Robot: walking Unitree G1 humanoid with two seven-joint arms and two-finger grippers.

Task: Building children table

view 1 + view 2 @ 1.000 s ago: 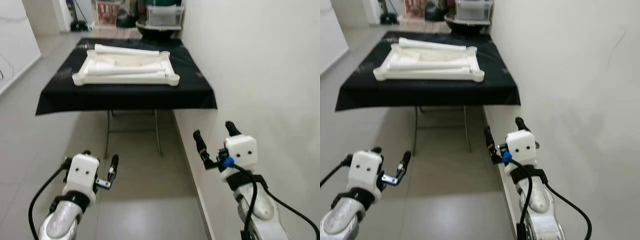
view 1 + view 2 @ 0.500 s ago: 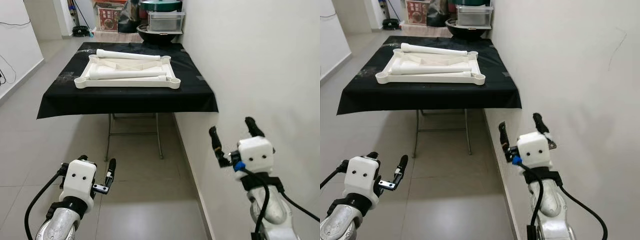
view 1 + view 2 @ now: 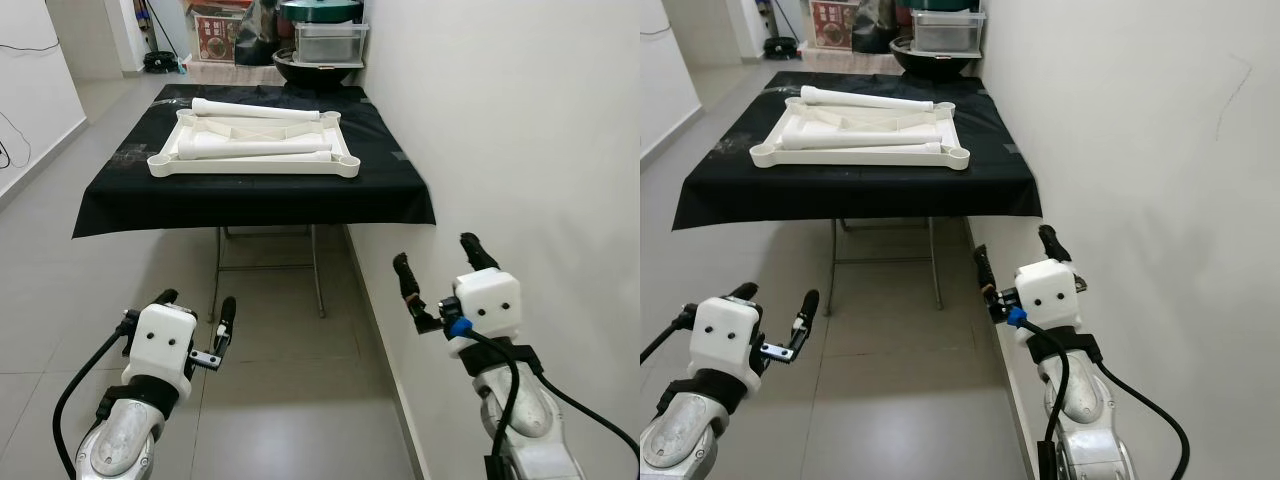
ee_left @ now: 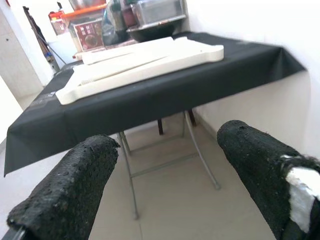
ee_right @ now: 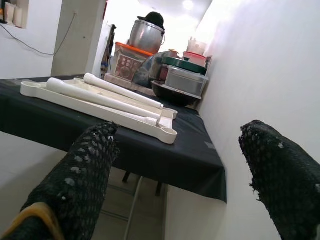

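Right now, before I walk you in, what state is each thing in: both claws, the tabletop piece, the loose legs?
left claw: open, empty, held in front of the table
right claw: open, empty, raised beside the wall
white tabletop piece: lying flat, underside up, on the black-covered table
white legs: unattached, lying loose on the tabletop piece

White tabletop (image 3: 252, 160) on black-draped table (image 3: 120, 195)

The black cloth (image 3: 250, 195) hid the surface beneath; stacked containers (image 3: 320, 30) behind were cut off at the frame's top.
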